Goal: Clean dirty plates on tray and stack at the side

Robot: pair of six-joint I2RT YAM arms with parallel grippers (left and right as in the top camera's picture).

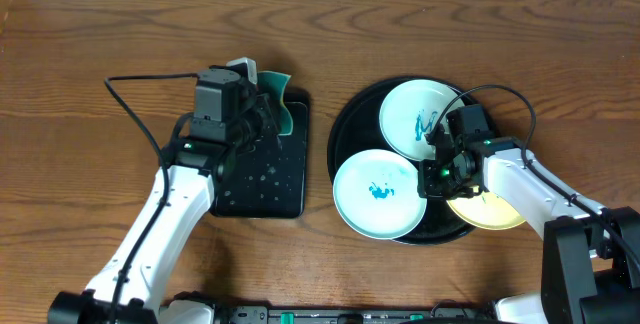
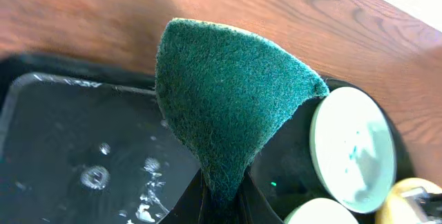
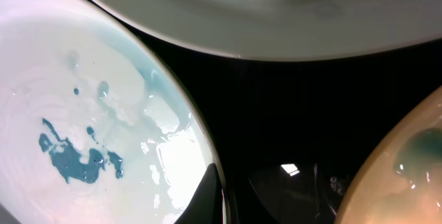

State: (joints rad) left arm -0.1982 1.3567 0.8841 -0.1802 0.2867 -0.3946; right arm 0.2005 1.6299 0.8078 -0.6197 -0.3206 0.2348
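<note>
- Overhead view: the three small round plates all lie on the large round glossy black tray (image 1: pixel 345 124), right of the smaller rectangular black tray (image 1: pixel 265 189).
- The white plate with a teal scribble (image 1: pixel 415 114) sits far. A second stained white plate (image 1: pixel 378 194) is near-left. The pale yellow plate (image 1: pixel 492 212) is near-right, at the rim.
- My left gripper (image 2: pixel 221 200) is pinched tight on the green scouring sponge (image 2: pixel 228 99), which fans out beyond my fingertips.
- My right gripper (image 1: pixel 440 159) is fully closed among the plates, its tips clamped on the near-left plate's rim.
- Risk: the plates look wet and the tray is glossy. Scrubbing an unheld plate would likely send it skating into its neighbours or off the rim.
- Risk: a soaked sponge carried across could drip on the brown wooden table (image 1: pixel 120 24).
- Orientation: the plates are round, so no long axis. The near-left one faces up. Whether the far one lies flat, I cannot tell.
</note>
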